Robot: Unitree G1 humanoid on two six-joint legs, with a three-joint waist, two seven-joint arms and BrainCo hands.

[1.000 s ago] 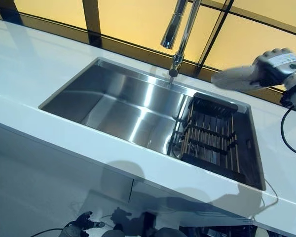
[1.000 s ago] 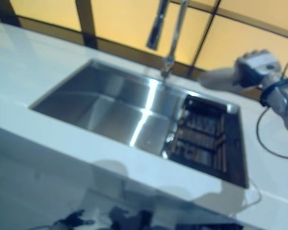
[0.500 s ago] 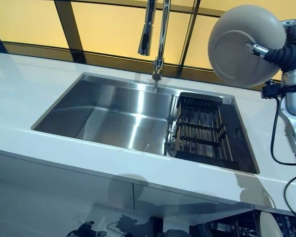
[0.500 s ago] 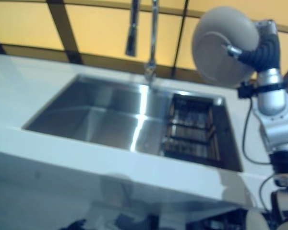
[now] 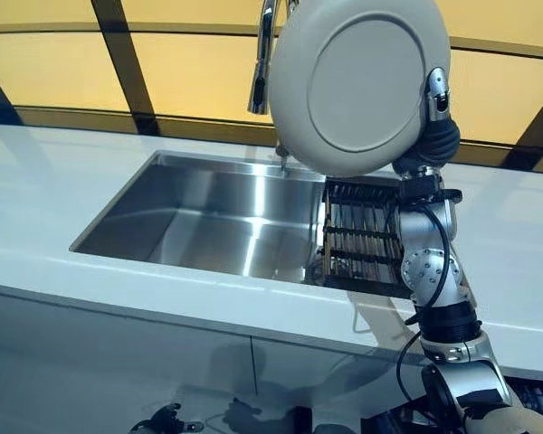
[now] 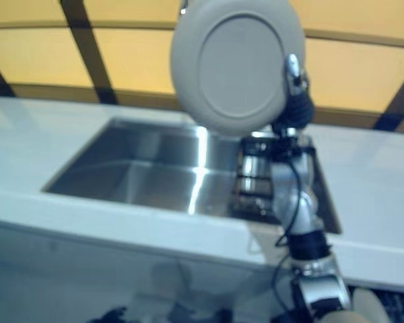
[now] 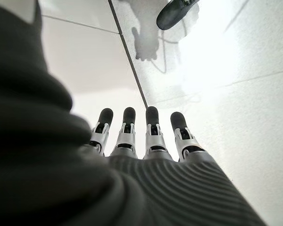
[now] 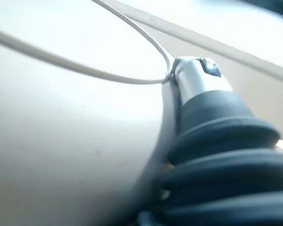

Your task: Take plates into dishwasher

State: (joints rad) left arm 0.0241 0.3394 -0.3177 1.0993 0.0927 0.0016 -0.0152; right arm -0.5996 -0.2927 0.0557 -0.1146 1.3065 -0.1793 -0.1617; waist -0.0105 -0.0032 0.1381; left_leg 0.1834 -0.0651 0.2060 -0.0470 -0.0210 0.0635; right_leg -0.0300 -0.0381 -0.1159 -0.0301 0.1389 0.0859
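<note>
Left hand [image 7: 141, 141]: low over the floor, fingers straight and empty. Stainless steel sink [image 5: 199, 212] and dark drying rack [image 5: 366, 240] below. Round beige plate [image 5: 357, 86] held aloft, pinched at its right rim by right hand [image 5: 434, 117]. Carrying step; next, probably lowering toward a partly seen dishwasher.

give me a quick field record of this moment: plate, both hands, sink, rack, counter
plate: beige plate, held up on edge above the sink, underside toward the head camera
right hand: right hand gripping the plate's right rim, thumb on the underside
left hand: left hand hanging low over the floor, fingers straight, holding nothing
sink: steel sink, basin bare on its left part
rack: dark dish rack in the sink's right end, no plates seen in it
counter: white counter around the sink
faucet: partly hidden behind the plate
</note>
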